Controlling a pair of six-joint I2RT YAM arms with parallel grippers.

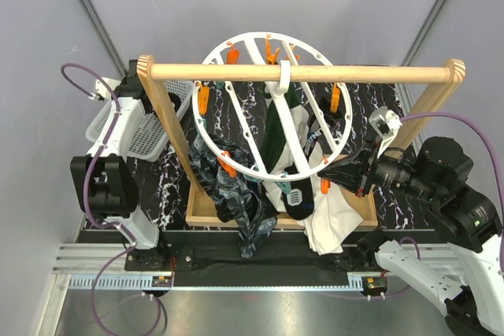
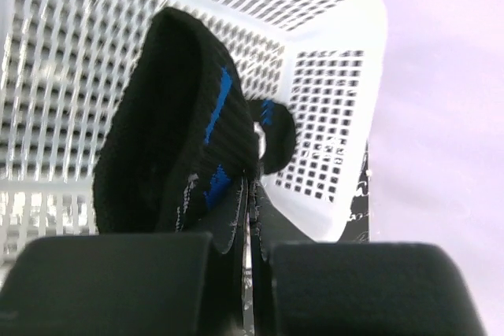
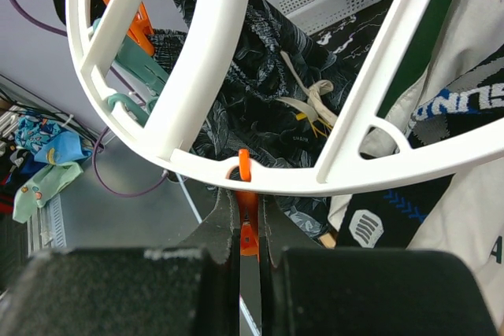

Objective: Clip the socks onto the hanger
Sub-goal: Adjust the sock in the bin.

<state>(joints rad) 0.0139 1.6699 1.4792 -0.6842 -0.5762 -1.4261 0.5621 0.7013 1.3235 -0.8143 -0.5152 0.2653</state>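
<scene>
The hanger (image 1: pixel 236 169), a large white ring with spokes and orange pegs, hangs by its hook from a wooden rail. Lying beneath it are a dark green garment (image 1: pixel 277 135), mottled grey shorts (image 1: pixel 228 186) and a black sock (image 1: pixel 298 198). My right gripper (image 3: pixel 249 222) is shut on an orange peg (image 3: pixel 249 235) under the ring's rim (image 3: pixel 260 179), at the ring's lower right in the top view. My left gripper (image 2: pixel 252 190) is shut on a black sock with blue stripes (image 2: pixel 169 131), just above the white mesh basket (image 2: pixel 331 92).
The wooden rail frame (image 1: pixel 299 73) spans the table, with its base tray under the hanger. A white cloth (image 1: pixel 331 226) lies below the ring's lower right. The mesh basket (image 1: pixel 153 135) stands left of the frame, beside the left arm. Grey walls close in both sides.
</scene>
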